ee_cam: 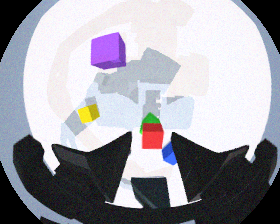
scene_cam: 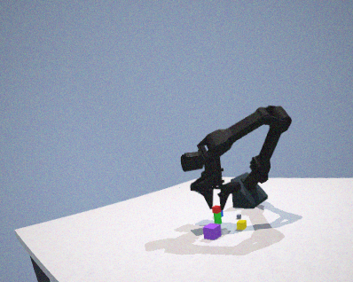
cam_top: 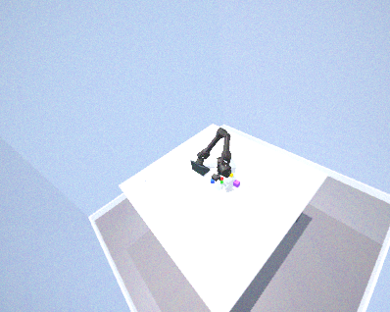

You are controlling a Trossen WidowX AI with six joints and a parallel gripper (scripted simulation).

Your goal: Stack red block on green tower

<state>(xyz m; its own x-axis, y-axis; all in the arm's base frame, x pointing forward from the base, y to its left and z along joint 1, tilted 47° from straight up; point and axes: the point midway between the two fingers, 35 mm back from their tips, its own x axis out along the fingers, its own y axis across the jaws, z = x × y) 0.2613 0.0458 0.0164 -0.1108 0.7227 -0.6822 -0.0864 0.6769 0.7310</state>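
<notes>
The red block [cam_top: 221,179] [scene_cam: 216,208] [ee_cam: 152,142] sits on top of the green tower [cam_top: 221,182] [scene_cam: 217,218] [ee_cam: 150,119], which stands upright. In the exterior view the red block looks level and roughly in line with the green below it. In the wrist view the red block hides most of the tower. My gripper [scene_cam: 216,207] [ee_cam: 151,134] is open, with its fingertips on either side of the red block. The wrist view shows a gap between the block and each finger.
A blue block [cam_top: 213,182] [scene_cam: 222,214] [ee_cam: 169,154] stands close behind the tower in the exterior view. A yellow block [cam_top: 231,175] [scene_cam: 241,224] [ee_cam: 88,113] and a larger purple block [cam_top: 237,183] [scene_cam: 212,231] [ee_cam: 108,50] are nearby. A small grey cube [scene_cam: 239,216] lies behind the yellow block.
</notes>
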